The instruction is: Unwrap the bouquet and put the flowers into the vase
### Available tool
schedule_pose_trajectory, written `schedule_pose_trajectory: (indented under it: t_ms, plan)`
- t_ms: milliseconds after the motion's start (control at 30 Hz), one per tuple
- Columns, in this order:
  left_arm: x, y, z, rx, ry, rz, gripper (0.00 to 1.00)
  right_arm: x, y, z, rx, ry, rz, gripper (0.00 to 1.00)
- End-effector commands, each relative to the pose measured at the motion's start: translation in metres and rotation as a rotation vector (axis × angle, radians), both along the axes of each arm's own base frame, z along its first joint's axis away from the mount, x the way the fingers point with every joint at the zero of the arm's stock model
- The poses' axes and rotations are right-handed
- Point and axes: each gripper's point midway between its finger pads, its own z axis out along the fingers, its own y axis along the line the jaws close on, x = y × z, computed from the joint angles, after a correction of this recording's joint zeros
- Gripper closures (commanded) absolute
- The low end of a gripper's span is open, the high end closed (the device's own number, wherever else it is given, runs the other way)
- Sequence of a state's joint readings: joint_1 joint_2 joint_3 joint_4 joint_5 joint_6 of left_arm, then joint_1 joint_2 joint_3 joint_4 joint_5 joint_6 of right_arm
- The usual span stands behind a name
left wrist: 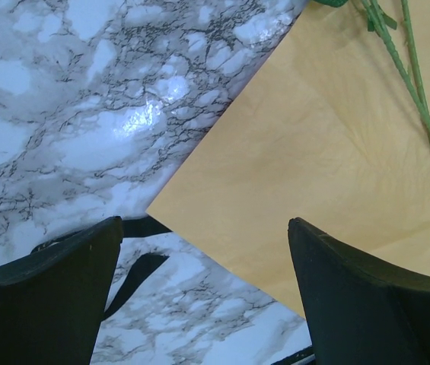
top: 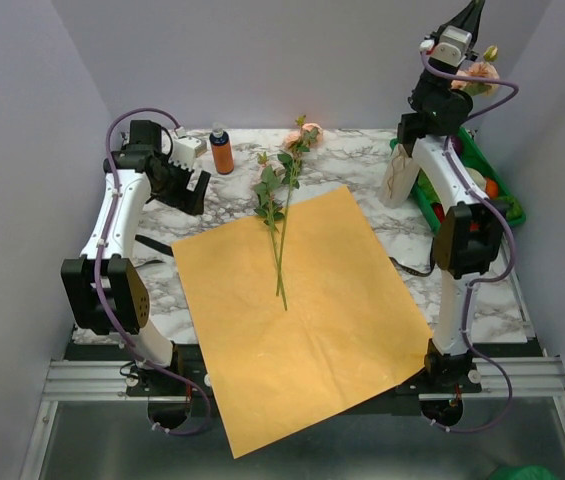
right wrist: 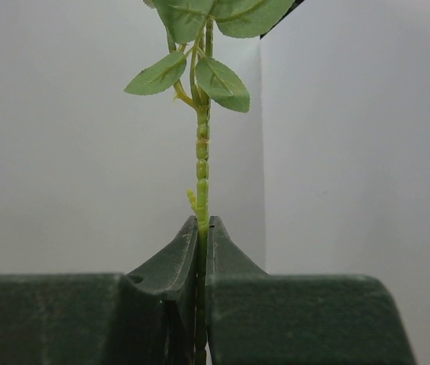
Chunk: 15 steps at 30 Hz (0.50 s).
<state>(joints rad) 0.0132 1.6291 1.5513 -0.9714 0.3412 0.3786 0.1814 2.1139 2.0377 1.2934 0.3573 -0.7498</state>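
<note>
Vase [top: 398,182], seemingly half-hidden behind right arm [top: 441,172]

The top external camera looks down from high behind both arm bases over the whole marble table [top: 362,165] and orange paper sheet [top: 302,320], whose left corner the left wrist camera views close from above, while the right wrist camera faces a grey wall [right wrist: 62,152], close on a flower stem [right wrist: 202,152].
</note>
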Motion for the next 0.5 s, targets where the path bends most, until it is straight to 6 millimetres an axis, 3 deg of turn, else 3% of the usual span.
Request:
schedule_pose_trajectory:
  t_ms: [0, 467]
  plan:
    - [-0.004, 0.009, -0.005, -0.022, 0.027, 0.007, 0.02, -0.043, -0.012, -0.001, 0.05, -0.271, 0.004, 0.99]
    - [-0.006, 0.007, -0.003, -0.034, 0.05, -0.002, 0.02, -0.013, -0.019, -0.052, 0.093, -0.192, -0.002, 0.99]
